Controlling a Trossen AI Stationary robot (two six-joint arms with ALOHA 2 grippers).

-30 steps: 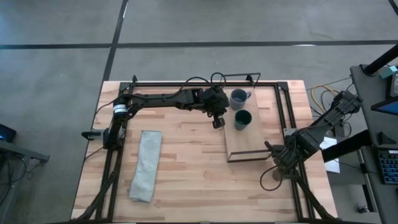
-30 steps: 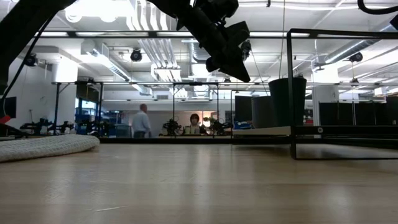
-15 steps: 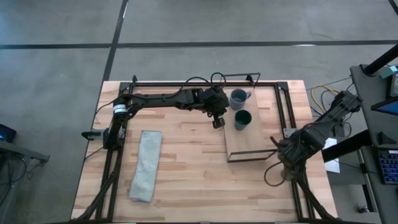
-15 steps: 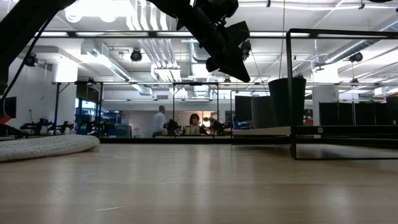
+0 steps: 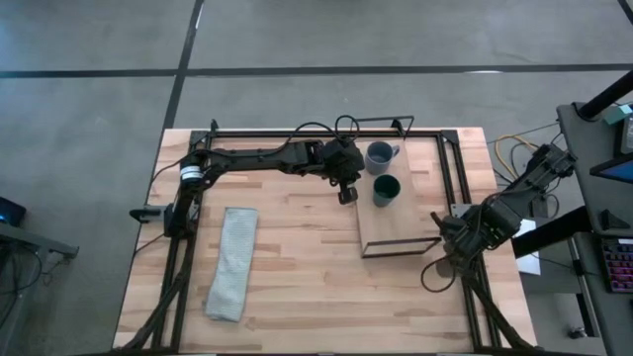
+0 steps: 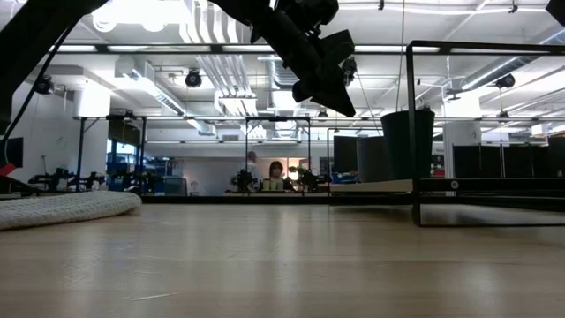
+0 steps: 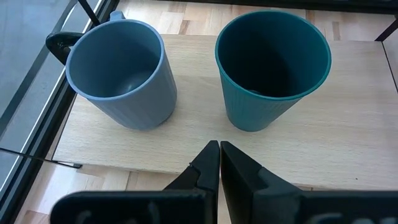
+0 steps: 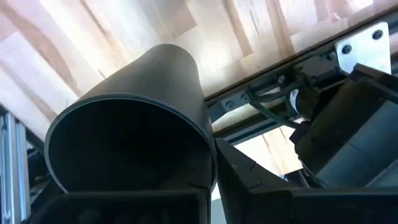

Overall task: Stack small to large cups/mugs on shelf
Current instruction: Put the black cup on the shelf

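— While the left claw (image 7: 219, 163) hangs pinched together beside the shelf (image 5: 396, 222), what's up there?
— Blue-grey mug (image 5: 379, 155) and dark green cup (image 5: 386, 190), side by side.
— And the right claw (image 5: 442, 242)?
— Near the shelf's corner over the tabletop (image 5: 297, 267), clamped on the dark brown-black cup (image 8: 134, 134).

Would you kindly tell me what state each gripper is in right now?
Left gripper: fingers shut, holding nothing, facing the blue-grey mug and dark green cup.
Right gripper: shut on the dark brown-black cup.
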